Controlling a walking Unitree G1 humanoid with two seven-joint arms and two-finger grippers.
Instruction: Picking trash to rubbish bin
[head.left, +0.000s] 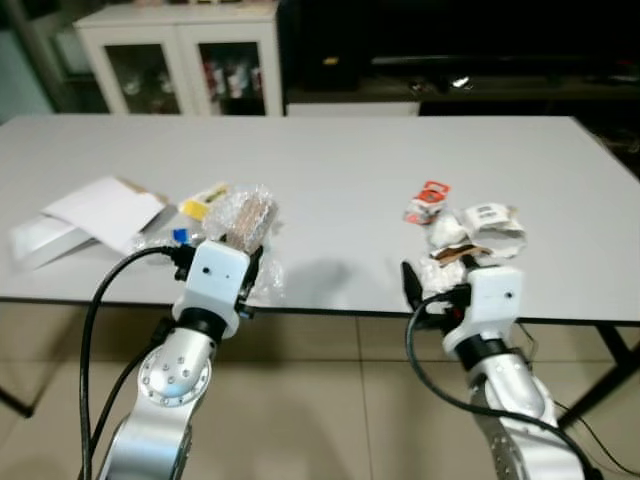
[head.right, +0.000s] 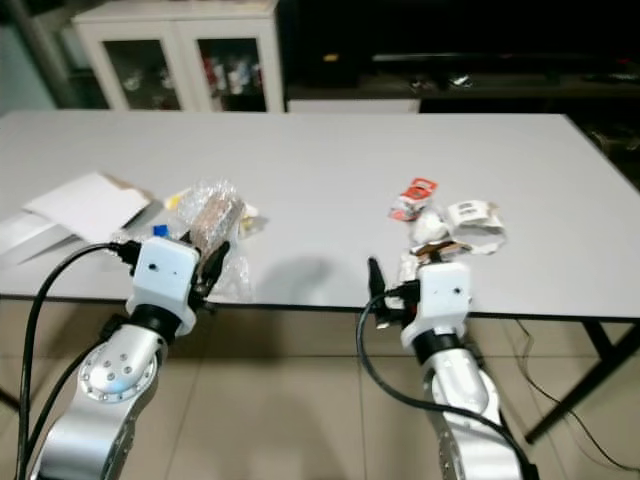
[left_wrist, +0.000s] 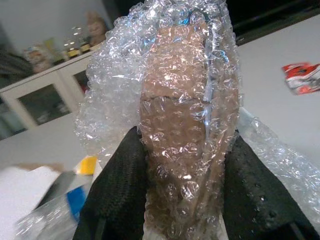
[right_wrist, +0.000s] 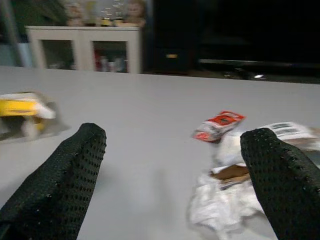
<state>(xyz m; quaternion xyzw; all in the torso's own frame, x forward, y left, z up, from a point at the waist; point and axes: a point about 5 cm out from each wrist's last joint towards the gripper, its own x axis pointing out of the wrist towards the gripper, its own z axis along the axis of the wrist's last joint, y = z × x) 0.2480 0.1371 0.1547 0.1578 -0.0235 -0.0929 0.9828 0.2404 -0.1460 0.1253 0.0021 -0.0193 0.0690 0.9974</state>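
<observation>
My left gripper (left_wrist: 186, 165) is shut on a bubble-wrap bundle (head.left: 245, 218) with brown card inside, held well above the near edge of the white table (head.left: 340, 160). Both black fingers (left_wrist: 117, 190) press its sides. My right gripper (right_wrist: 175, 139) stands open at the table's near edge, with nothing between its fingers. Just beyond it and to its right lies a heap of crumpled white paper (head.left: 482, 228) with a brown scrap (head.left: 460, 253). A red-and-white wrapper (head.left: 428, 201) lies a little farther back.
A yellow wrapper (head.left: 205, 201), a small blue piece (head.left: 180, 237) and white paper sheets (head.left: 100, 212) lie at the table's left. A white glass-door cabinet (head.left: 180, 55) stands behind the table. Tiled floor (head.left: 330, 400) runs under my arms.
</observation>
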